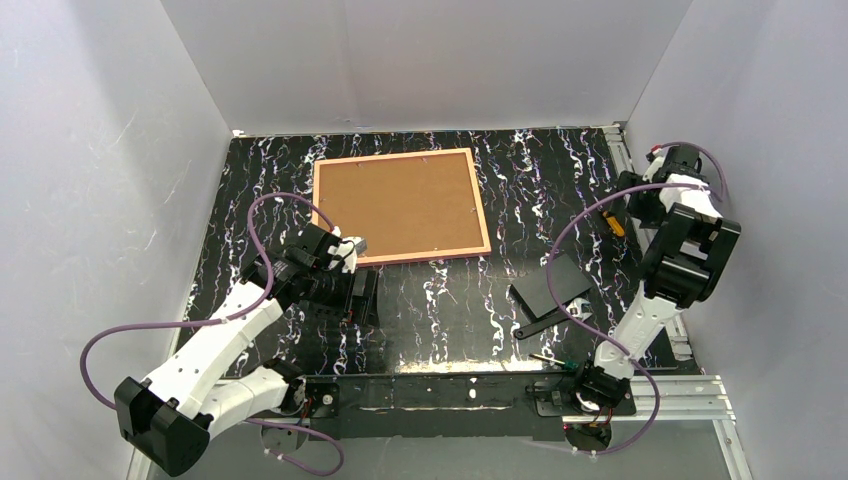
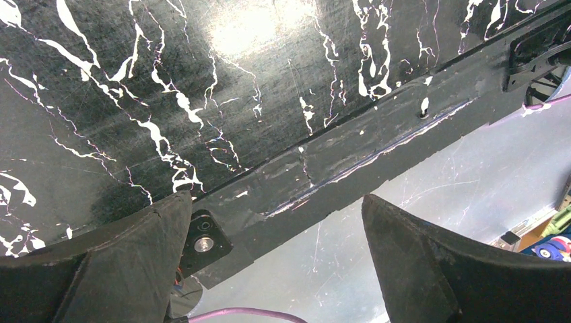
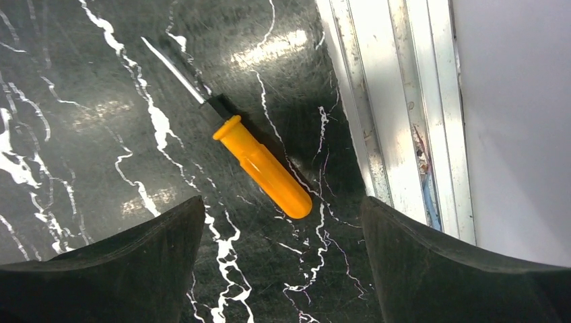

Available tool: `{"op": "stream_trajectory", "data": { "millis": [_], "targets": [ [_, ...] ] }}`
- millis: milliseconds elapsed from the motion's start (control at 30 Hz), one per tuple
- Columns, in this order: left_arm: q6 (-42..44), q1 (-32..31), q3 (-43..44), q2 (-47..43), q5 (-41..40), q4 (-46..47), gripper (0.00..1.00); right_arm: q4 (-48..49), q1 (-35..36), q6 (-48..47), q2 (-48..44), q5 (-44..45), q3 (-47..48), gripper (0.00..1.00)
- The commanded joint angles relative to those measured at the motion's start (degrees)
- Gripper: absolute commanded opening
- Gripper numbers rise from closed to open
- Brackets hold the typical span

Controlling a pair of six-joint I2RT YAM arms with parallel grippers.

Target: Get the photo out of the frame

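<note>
right claw [image 3: 281, 222]: spread wide, gripping nothing, poised over the orange-handled screwdriver [image 3: 262, 167], which lies flat beside the rail [image 3: 384, 101] along the right edge of the bench [image 1: 470, 310], toward the far right corner; the stance suggests the tool is wanted for loosening the back. left claw [image 2: 275, 198]: equally wide and empty, just off the near left corner of the frame [image 1: 430, 257]. the frame lies face down by the far edge, brown backing board [image 1: 400, 203] uppermost, so the photo is presumably hidden beneath it, not yet removed.
</note>
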Motion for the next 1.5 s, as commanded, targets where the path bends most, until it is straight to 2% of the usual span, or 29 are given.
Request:
{"op": "stream_trajectory", "data": {
  "millis": [0,500,967,1467],
  "targets": [
    [1.0,-0.5,0.9,-0.2,0.2,-5.3,0.98,-3.7,0.8,0.8,1.8,3.3,2.7,0.92],
    [1.2,-2.0,0.7,-1.5,-0.7,-5.4,0.98,-8.8,5.8,1.8,7.3,6.7,8.2,0.92],
    [1.1,-2.2,0.3,-2.0,-0.3,-5.1,0.98,-6.9,9.8,0.6,5.6,12.7,3.4,0.92],
    [0.8,-2.2,-0.9,-0.8,-1.1,-4.1,0.98,-6.3,10.8,3.0,6.3,11.1,5.1,0.92]
  ]
}}
